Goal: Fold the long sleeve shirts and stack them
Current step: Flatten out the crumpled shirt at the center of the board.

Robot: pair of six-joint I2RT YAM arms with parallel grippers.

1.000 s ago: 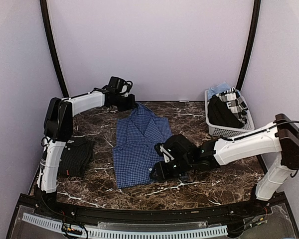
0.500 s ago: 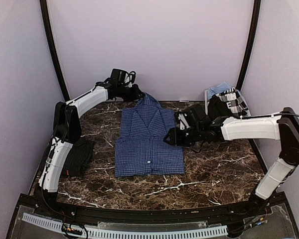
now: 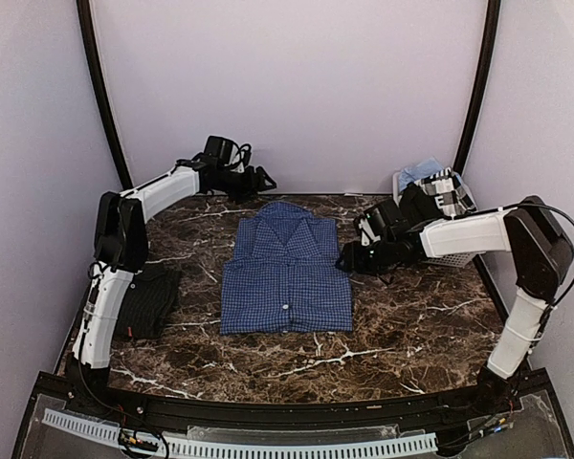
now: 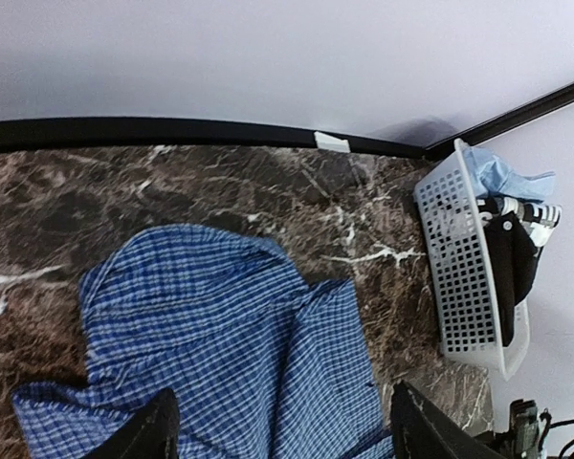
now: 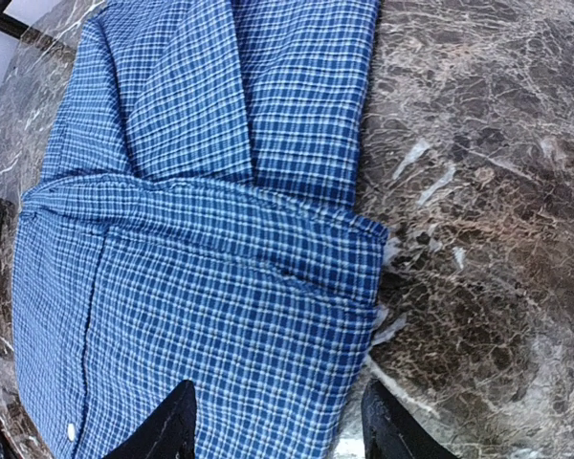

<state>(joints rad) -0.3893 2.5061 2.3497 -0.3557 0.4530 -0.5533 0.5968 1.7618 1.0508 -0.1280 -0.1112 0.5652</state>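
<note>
While it lies folded flat at mid-worktop, collar to the far side, the blue shirt (image 3: 285,277) looks light, limp and liable to slide out of its folds. It is best taken at a doubled side edge, with all layers pinched together. The near-black shirt (image 3: 151,301) sits folded at the left edge of the worktop (image 3: 411,325), well apart. Released and empty, the left pincer (image 3: 266,182) hangs beyond the collar. The right pincer (image 3: 349,258), likewise released, stands just beside the right fold. A white basket (image 3: 435,251) of clothes stands far right.
</note>
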